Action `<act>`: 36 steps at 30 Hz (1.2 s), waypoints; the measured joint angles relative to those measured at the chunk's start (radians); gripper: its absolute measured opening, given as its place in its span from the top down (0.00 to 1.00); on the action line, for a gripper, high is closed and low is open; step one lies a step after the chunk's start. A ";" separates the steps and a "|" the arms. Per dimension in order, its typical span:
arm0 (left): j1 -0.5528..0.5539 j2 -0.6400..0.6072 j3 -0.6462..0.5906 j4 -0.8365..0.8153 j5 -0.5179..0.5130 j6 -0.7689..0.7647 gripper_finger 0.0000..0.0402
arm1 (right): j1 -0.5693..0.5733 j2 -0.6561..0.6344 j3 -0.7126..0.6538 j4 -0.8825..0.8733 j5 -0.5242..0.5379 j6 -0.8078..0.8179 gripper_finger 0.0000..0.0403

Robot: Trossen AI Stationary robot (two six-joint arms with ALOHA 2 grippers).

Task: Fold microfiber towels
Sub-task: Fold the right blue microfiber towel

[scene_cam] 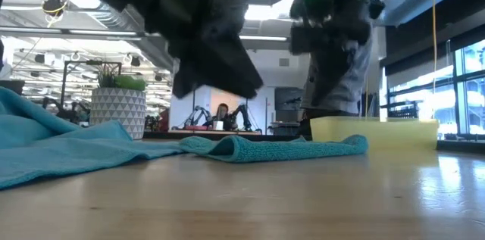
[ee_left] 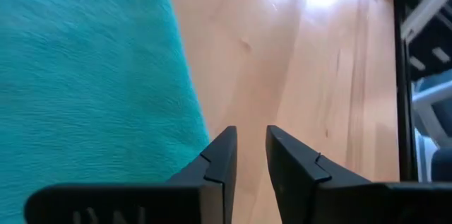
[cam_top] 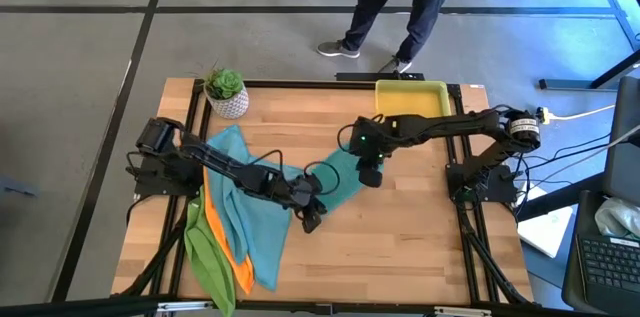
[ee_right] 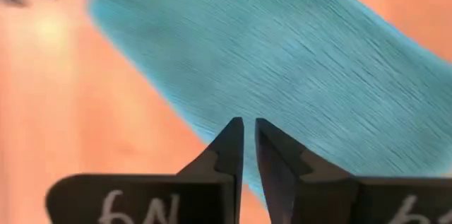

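Towels piled at lower left of the overhead frame: green towel [cam_top: 205,257], orange towel [cam_top: 232,257], teal towels [cam_top: 245,212] spreading toward center. Soft, floppy stuff, so I'd grab corners. Left gripper [cam_top: 310,219] sits nearly closed on nothing at the teal edge; right gripper [cam_top: 370,175] near-shut, empty, over its upper-right end.

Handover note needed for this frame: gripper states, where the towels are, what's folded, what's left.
Left gripper: slightly open, empty, above bare wood beside the teal towel at table centre.
Right gripper: nearly shut, holding nothing, above that towel's far end.
Towels: one teal lies stretched out in a strip mid-table; the pile of teal, orange and lime green sits at the table's left side.
Done: no finished fold visible; yellow tray looks empty.
Left: finish this towel, then the pile.
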 joint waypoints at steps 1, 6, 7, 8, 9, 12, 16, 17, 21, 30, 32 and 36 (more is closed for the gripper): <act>0.007 -0.018 0.001 -0.015 -0.014 -0.004 0.84 | 0.006 -0.001 0.009 0.000 -0.009 0.009 0.90; 0.010 -0.058 0.002 -0.170 -0.156 -0.019 0.90 | 0.035 -0.001 -0.012 -0.002 -0.012 0.092 0.90; 0.010 -0.055 0.000 -0.201 -0.161 -0.022 0.91 | 0.041 -0.001 -0.026 0.003 -0.012 0.109 0.90; 0.011 -0.045 0.000 -0.206 -0.161 -0.024 0.92 | 0.048 0.000 -0.039 0.009 -0.012 0.127 0.90; 0.014 -0.029 0.002 -0.194 -0.155 -0.025 0.93 | 0.056 0.000 -0.050 0.017 -0.012 0.139 0.90; 0.017 0.010 0.000 -0.199 -0.136 -0.021 0.96 | 0.075 0.000 -0.079 0.073 0.000 0.182 0.90; 0.020 0.060 0.001 -0.193 -0.095 -0.021 0.98 | 0.088 0.000 -0.134 0.153 0.111 0.249 0.90; 0.020 0.072 0.001 -0.187 -0.080 -0.023 0.99 | 0.088 0.000 -0.146 0.172 0.137 0.259 0.90; 0.010 0.103 0.000 -0.187 -0.044 -0.061 1.00 | 0.084 0.000 -0.194 0.217 0.202 0.260 0.90; -0.037 0.139 0.003 -0.014 -0.041 -0.113 1.00 | 0.047 0.011 -0.249 0.243 0.230 0.260 0.90; -0.050 0.144 -0.001 0.010 -0.043 -0.156 0.99 | 0.037 0.009 -0.236 0.220 0.177 0.259 0.90; -0.073 0.156 0.002 0.082 -0.082 -0.211 1.00 | 0.032 -0.022 -0.180 0.176 -0.019 0.219 0.90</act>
